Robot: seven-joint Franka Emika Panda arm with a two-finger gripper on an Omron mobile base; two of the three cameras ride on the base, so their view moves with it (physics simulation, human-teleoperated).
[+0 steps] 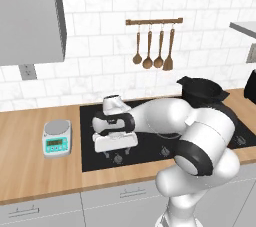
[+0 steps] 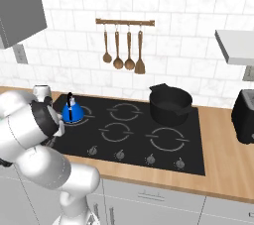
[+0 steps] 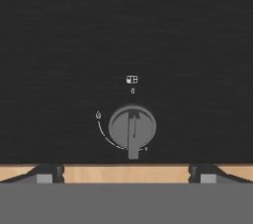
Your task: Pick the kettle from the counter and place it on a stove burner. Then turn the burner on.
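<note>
Wooden surface (image 1: 30, 171) carries the black cooktop (image 2: 193, 157). Black pot (image 2: 169, 104) is seen on a back ring, well apart from the fingers. Blue kettle (image 2: 72, 111) is set on a rear-left stove burner (image 2: 85, 115), beyond the fingers, upright. Grey scale (image 1: 57, 138) is seen on the wood, to the left of the fingers. Fingers (image 3: 126, 173) are spread wide open, empty, tips over the surface edge. Burner knob (image 3: 132, 128) is seen just ahead, centred between the fingers, untouched.
</note>
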